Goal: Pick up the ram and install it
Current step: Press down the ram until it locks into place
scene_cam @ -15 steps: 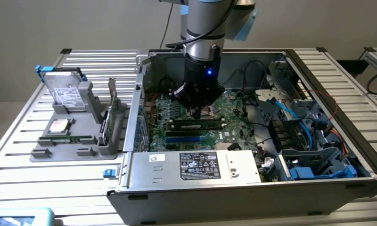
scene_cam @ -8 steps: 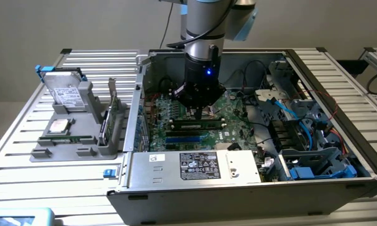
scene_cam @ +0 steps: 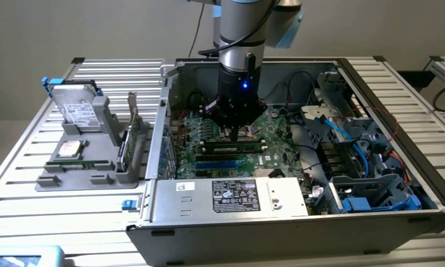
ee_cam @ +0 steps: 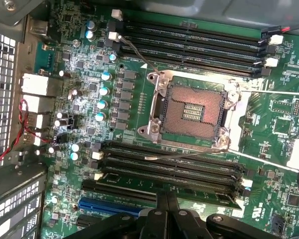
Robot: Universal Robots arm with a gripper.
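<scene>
The ram is a long green stick with dark chips, standing on edge in one of the black slots of the motherboard inside the open computer case. In the wrist view the ram sits in the slot nearest the blue connector. My gripper hangs straight down over the middle of the stick. Its fingers are shut together, with the tips right at the ram's top edge. The stick runs crosswise under them, not between them.
The bare CPU socket lies between two banks of slots. A power supply box fills the case's front, and drive bays with blue cables fill the exterior view's right. A grey fixture holds hard drives and an expansion card.
</scene>
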